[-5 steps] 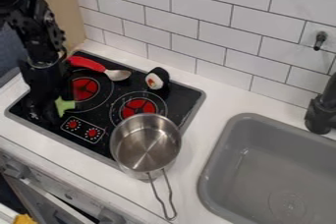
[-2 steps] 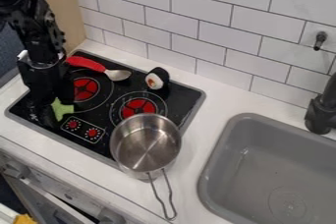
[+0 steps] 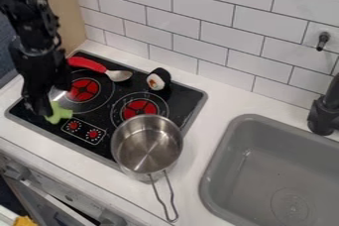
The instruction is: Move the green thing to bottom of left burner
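Green against black glass, and here we are: the green thing (image 3: 59,114) sits low on the stove top (image 3: 126,144), at the lower left of the left burner (image 3: 84,90), beside the printed dials (image 3: 83,131). My pincer (image 3: 50,102) is right down at it, close enough that the two seem to touch. Wide, narrow or clamped on it? I can't tell, so I won't call a hold.

By my reckoning the job is all but done, with only a small nudge or a clean exit wanted. But watch the exit! If the thing is snagged on me, lifting carries it off its spot; if I swing sideways on the way up, I could shove it over the dials or out towards the edge. Too much push from above and it may skid on that smooth glass. And up by the burner lies the spoon (image 3: 96,66), its red handle near my arm (image 3: 33,31); a careless sweep that way could knock it.

Now the murky bits: my own dark bulk covers the green thing's upper left, so its full shape is guesswork. Black on black blurs my lower outline, and a pale glint (image 3: 58,94) beside me is hard to read.
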You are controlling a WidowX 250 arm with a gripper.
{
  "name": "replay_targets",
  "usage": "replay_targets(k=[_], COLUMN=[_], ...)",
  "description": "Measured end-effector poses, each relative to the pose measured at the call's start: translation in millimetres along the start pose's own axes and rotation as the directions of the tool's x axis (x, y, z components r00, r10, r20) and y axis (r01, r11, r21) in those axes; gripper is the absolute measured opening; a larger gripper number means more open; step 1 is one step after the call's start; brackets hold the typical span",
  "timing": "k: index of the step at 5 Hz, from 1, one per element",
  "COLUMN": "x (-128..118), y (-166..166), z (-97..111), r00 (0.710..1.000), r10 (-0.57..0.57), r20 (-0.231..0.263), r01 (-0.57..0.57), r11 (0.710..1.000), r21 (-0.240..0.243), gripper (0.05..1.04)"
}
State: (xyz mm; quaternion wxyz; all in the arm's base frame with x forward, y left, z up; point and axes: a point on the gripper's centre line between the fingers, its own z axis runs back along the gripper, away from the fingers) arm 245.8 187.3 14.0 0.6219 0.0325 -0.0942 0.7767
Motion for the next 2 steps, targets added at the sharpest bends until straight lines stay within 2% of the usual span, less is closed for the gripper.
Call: replay_targets(k=[1, 2], x=[4.9, 8.0], y=[-1.2, -3.1], z=[23.1, 36.8], r00=[1.000, 1.000], r10=[0.024, 0.019], r20=[0.001, 0.017], r01=[-0.024, -0.018], r11=[0.998, 0.995], r21=[-0.055, -0.097], gripper=[0.999, 0.999])
